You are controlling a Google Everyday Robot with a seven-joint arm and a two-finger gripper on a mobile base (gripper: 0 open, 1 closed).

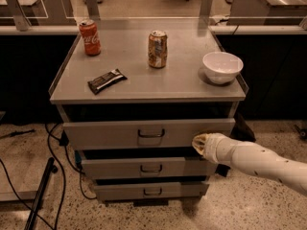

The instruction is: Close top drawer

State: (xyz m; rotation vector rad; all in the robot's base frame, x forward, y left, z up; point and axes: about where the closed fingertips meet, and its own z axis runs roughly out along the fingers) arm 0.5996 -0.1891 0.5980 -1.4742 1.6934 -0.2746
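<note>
We are seeing one arm at the lower right, and it is showing a smooth, rounded, cream-white shell that is getting thicker toward the picture's edge. Small dark dots are dotting its upper side; we are not able to tell whether they are screws or holes. A ringed white collar is joining it to the gripper, which is sitting at the right end of the top drawer front and is showing a dull yellowish-tan tip.
</note>
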